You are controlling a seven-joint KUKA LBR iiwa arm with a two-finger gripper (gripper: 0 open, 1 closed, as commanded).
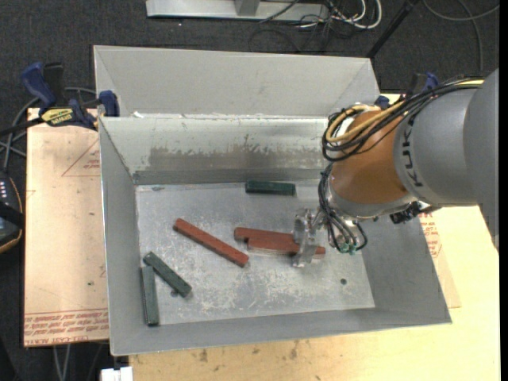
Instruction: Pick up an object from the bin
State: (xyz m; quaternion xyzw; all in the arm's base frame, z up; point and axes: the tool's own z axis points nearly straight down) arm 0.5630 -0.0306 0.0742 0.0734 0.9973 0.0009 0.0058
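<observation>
Camera view: wrist [343, 217] hides right end of red-brown bar [266, 239].

Single camera: above bin [119, 213], tilted slightly to one side, mid-distance; arm [444, 141] enters from frame right.

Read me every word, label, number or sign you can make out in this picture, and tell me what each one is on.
"KU": dark letters running sideways on the grey arm; the letters after them cannot be made out.
Red-brown bars: no writing to be seen.
Dark green bars: no writing to be seen.
Grey bin: no writing to be seen.
</observation>
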